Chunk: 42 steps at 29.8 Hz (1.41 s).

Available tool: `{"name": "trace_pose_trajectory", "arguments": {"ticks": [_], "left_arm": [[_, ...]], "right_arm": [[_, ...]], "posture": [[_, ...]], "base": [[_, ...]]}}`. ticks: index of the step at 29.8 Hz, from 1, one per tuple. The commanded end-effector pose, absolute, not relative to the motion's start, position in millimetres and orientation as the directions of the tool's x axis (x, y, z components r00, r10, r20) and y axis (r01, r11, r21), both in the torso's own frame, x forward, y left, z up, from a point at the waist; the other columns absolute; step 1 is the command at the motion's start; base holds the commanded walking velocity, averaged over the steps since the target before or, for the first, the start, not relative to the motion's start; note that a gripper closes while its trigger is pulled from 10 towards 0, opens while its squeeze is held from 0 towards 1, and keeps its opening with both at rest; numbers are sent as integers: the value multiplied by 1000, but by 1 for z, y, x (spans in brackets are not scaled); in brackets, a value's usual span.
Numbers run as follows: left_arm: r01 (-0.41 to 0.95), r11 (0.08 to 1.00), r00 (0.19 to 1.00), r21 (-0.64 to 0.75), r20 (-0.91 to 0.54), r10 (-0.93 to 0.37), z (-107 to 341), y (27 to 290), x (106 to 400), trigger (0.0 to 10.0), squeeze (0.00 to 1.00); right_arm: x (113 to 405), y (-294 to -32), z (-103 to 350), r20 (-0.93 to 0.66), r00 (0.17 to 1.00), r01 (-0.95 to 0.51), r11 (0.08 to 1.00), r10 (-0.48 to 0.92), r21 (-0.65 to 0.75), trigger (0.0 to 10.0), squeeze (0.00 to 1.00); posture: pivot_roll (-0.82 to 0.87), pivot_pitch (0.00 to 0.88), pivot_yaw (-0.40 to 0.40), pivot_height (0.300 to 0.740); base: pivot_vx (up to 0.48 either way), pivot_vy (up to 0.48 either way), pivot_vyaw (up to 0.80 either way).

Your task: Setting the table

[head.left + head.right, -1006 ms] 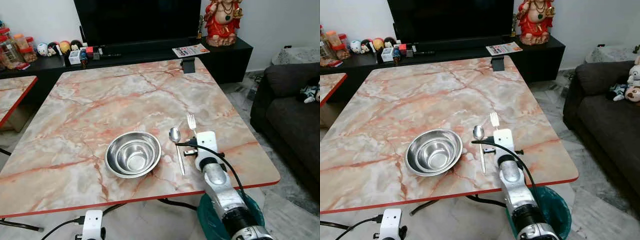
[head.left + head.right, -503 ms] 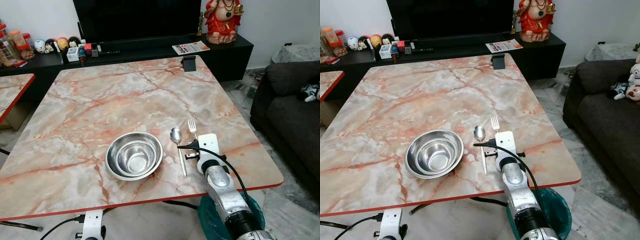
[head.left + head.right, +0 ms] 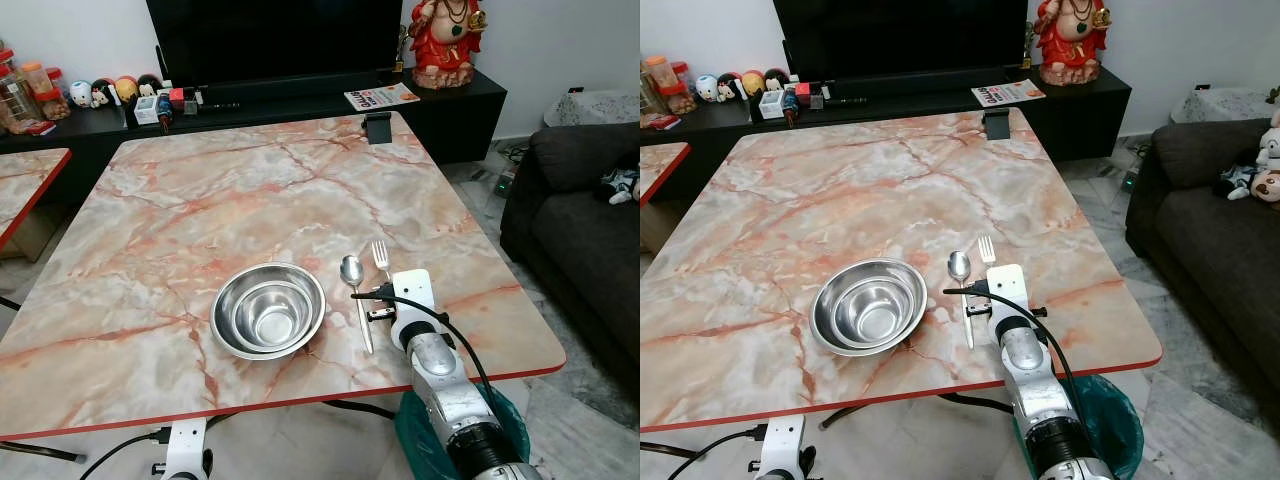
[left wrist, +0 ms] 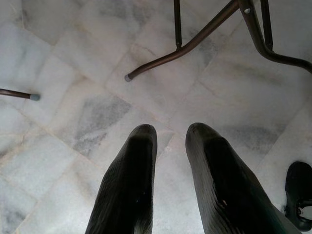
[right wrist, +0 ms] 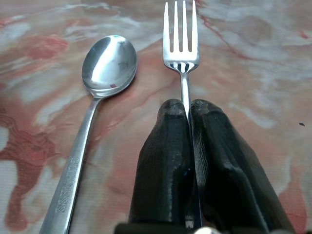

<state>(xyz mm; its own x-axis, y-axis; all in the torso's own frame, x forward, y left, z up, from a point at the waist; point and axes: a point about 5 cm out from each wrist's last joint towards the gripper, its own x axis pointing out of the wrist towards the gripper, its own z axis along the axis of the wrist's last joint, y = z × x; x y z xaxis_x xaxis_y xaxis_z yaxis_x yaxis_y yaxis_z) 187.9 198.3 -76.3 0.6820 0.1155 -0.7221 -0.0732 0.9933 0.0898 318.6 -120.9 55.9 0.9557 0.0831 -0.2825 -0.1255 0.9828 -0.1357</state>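
Observation:
A steel bowl [image 3: 268, 309] sits near the front edge of the marble table [image 3: 230, 200]. Right of it lies a spoon [image 3: 354, 290], and right of the spoon a fork [image 3: 381, 257] with its tines pointing away from me. My right gripper [image 5: 189, 113] is shut on the fork's handle, down at the tabletop; the wrist view shows the fork [image 5: 181, 39] between the two black fingers and the spoon [image 5: 102, 73] beside it. My left gripper [image 4: 169, 134] hangs below the table over the floor, its fingers slightly apart with nothing between them.
A black TV cabinet [image 3: 300, 100] with small items and a red statue [image 3: 445, 40] stands behind the table. A dark sofa [image 3: 590, 220] is to the right, a teal bin [image 3: 510, 420] by the table's front right corner. Table legs [image 4: 195, 41] stand over the marble floor.
The right gripper and fork have barely shifted on the table beside the spoon; the camera view moved slightly. The left arm stays hanging.

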Motion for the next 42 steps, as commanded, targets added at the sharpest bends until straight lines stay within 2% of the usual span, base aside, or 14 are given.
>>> {"name": "trace_pose_trajectory", "arguments": {"ticks": [1,11,28,42], "left_arm": [[-72,993,676,94,-728,118,-76,202,187,10000,0],[-62,994,672,91,-732,109,-77,203,186,10000,0],[-49,995,673,87,-734,97,-76,204,189,10000,0],[-48,995,674,84,-733,94,-75,204,189,10000,0]], "right_arm": [[315,-121,51,-315,947,-115,984,68,-133,10000,0],[317,-121,51,-343,938,-103,988,59,-113,10000,0],[320,-111,49,-386,916,-166,980,113,-107,10000,0],[321,-112,47,-398,913,-146,983,91,-110,10000,0]], "posture": [[-44,0,79,740],[-45,0,87,740],[-39,0,91,740],[-34,0,96,740]], "base": [[0,0,0],[0,0,0],[0,0,0],[0,0,0]]}}
